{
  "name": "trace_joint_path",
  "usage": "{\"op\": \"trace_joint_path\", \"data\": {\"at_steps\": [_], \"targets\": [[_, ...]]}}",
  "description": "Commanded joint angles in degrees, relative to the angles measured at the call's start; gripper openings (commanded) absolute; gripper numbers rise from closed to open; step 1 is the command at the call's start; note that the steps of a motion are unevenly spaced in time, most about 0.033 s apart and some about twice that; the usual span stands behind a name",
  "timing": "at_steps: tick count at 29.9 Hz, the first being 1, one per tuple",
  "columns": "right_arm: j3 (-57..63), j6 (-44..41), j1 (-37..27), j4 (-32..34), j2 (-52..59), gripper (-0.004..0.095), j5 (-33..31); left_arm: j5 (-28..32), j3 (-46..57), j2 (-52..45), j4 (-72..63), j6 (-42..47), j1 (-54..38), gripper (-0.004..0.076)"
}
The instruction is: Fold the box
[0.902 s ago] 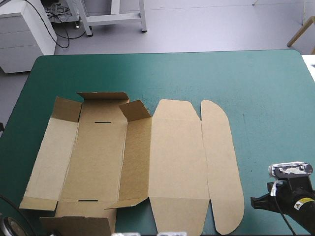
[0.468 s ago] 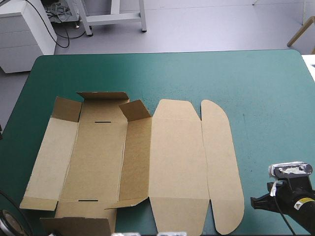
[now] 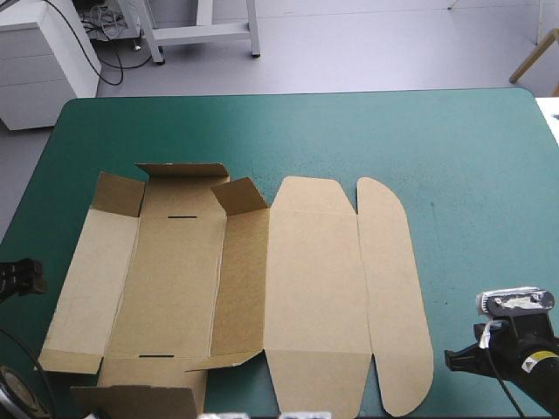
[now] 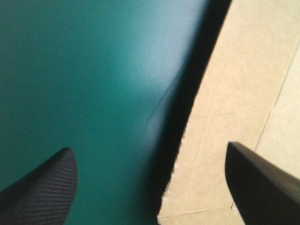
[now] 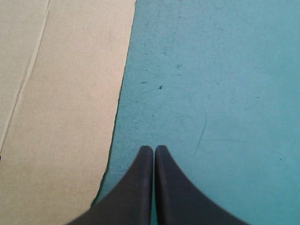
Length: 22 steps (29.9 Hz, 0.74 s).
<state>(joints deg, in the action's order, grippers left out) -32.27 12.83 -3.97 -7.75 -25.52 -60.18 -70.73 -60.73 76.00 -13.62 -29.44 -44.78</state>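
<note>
Box (image 3: pixel 314 279) lies unfolded on the table (image 3: pixel 454 157), some flaps raised.

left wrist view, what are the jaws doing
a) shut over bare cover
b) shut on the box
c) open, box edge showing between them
c: the left gripper's jaws stand wide apart, with the edge of the box showing between them and nothing held.
</note>
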Motion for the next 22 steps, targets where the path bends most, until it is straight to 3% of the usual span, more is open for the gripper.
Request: {"op": "trace_joint_path", "data": {"at_steps": [1, 13, 22], "targets": [[-1.5, 0.4, -0.4, -0.2, -0.5, -0.0004, 2.9, -0.5, 3.1, -1.0, -4.6, -4.7, -0.1, 0.0601], [-1.5, 0.4, -0.4, -0.4, -0.5, -0.0004, 2.8, -1.0, 7.5, 5.9, -13.6, -15.1, -0.1, 0.0601], [-1.5, 0.4, -0.4, -0.4, -0.5, -0.0004, 2.8, -3.9, 9.5, 12.0, -15.9, -16.9, -0.1, 0.0601]]}}
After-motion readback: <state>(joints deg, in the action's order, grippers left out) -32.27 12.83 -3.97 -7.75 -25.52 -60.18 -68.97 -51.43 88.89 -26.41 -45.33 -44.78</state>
